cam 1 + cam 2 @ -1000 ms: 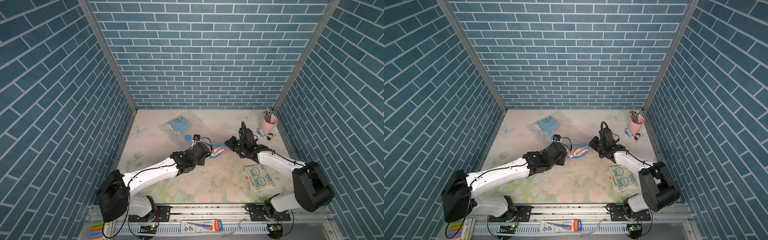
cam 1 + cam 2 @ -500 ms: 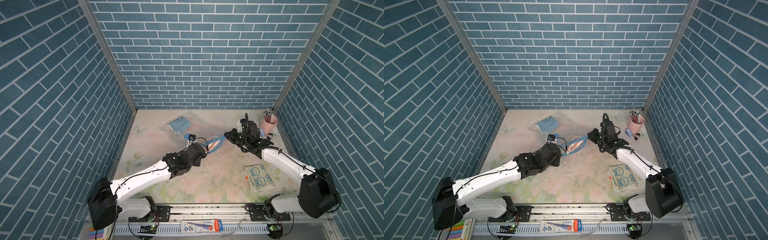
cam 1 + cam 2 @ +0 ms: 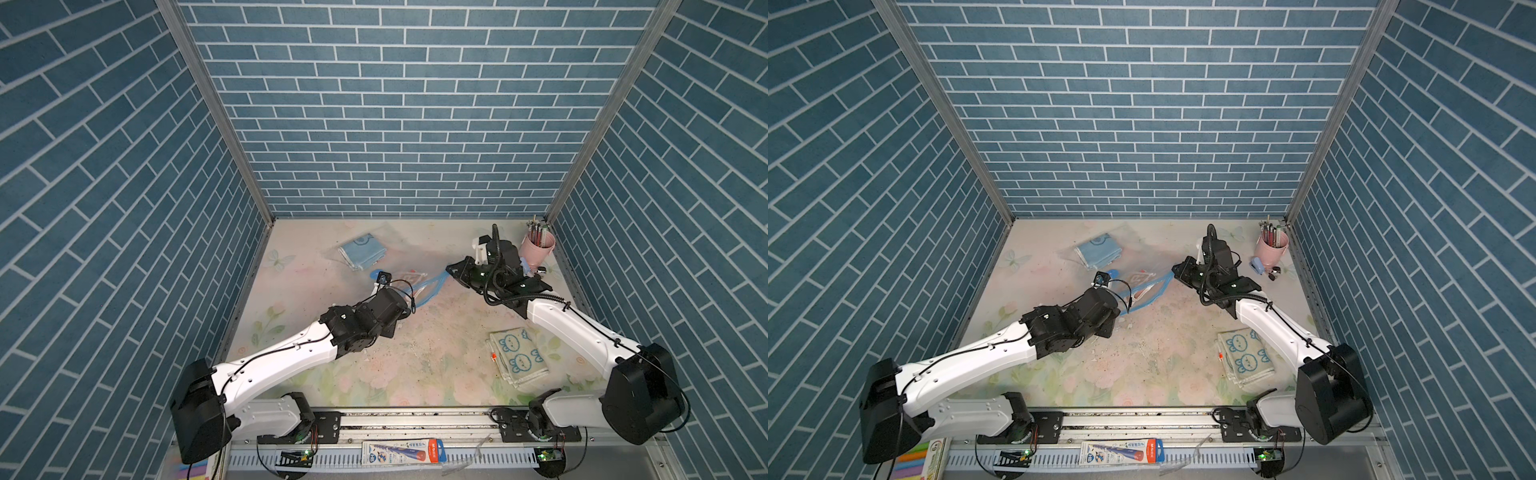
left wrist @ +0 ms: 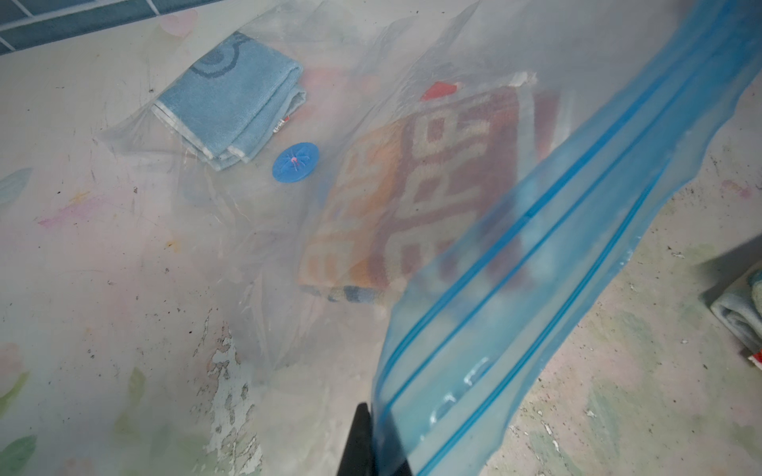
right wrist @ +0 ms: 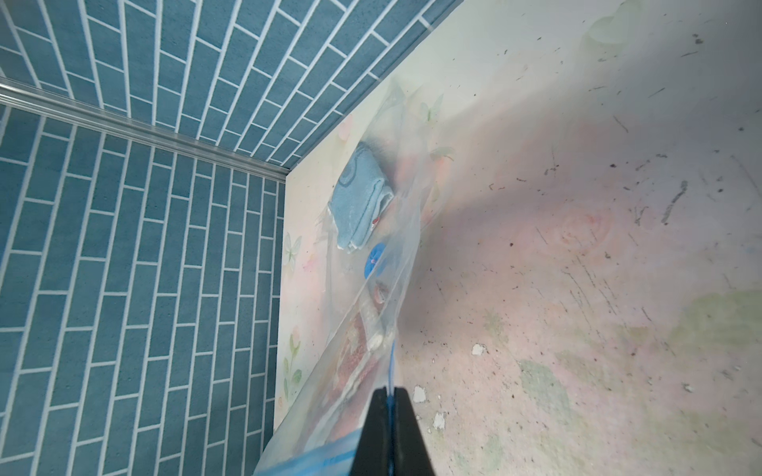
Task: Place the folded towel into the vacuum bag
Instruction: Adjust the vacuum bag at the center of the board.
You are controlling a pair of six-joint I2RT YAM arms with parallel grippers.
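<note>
logged on table (image 3: pixel 415 374): bag (image 3: pixel 395 259) lying mid-far, mouth end lifted. inside: red towel (image 4: pixel 433 185) near mouth, blue towel (image 4: pixel 231 103) deeper; bunny towel (image 3: pixel 517 357) outside by right arm. pinched tight on strip (image 4: pixel 536 288): left claw (image 4: pixel 369 428), right claw (image 5: pixel 389 395), both fully closed. judged step: settling red towel. lift both ends level, slowly, tipping toward valve (image 4: pixel 295 162); avoid slipping or tearing plastic.

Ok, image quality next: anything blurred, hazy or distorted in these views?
Left wrist: zip strip of the vacuum bag is out of focus; the patterned towel behind the plastic looks hazy; the blue towel is crisp. Right wrist: brick wall lines bow, wide-angle distortion. Both top views: even light, sharp.
</note>
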